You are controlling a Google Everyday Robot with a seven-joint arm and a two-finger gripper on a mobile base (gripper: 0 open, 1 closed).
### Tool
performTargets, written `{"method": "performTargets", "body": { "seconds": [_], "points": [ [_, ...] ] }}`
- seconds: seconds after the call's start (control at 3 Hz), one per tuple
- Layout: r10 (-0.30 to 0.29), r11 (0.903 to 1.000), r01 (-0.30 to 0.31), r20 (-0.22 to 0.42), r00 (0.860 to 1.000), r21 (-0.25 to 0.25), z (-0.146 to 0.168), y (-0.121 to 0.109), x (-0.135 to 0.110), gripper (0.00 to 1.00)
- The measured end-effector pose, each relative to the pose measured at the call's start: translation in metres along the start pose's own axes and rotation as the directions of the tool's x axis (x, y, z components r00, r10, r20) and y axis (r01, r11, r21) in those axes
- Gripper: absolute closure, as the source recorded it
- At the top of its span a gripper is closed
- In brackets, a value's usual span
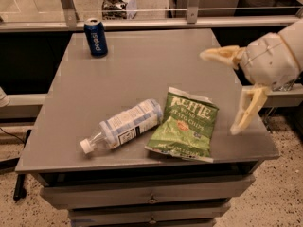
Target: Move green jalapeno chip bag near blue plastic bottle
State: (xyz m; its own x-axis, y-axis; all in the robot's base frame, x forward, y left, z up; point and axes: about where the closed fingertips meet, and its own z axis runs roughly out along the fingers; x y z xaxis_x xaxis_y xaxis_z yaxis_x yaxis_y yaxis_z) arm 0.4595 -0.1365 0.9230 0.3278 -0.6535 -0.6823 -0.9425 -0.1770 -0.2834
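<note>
The grey surface (pixel 142 56) holds all the things. The gripper (pixel 218 92) hangs above its right edge, jaws spread wide and holding nothing. The green jalapeno chip bag (pixel 184 124) lies flat near the front, just beside the blue plastic bottle (pixel 125 124), which lies on its side. A small blue can (pixel 96 37) stands at the back left.

A blue can (pixel 95 37) (Pepsi, seemingly) stands upright at the far-left corner of the grey table (pixel 142 65).

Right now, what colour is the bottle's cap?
The cap is white, camera view; the open tool hangs right of the bag.
</note>
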Motion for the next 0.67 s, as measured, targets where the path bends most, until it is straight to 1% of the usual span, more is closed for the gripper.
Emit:
{"method": "performTargets", "body": {
  "seconds": [0.33, 0.67],
  "points": [
    [-0.051, 0.9849, 0.060, -0.056, 0.997, 0.163, -0.057, -0.056, -0.003, 0.00],
    [-0.089, 0.9679, 0.103, -0.068, 0.994, 0.229, -0.085, -0.070, -0.019, 0.00]
  ]
}}
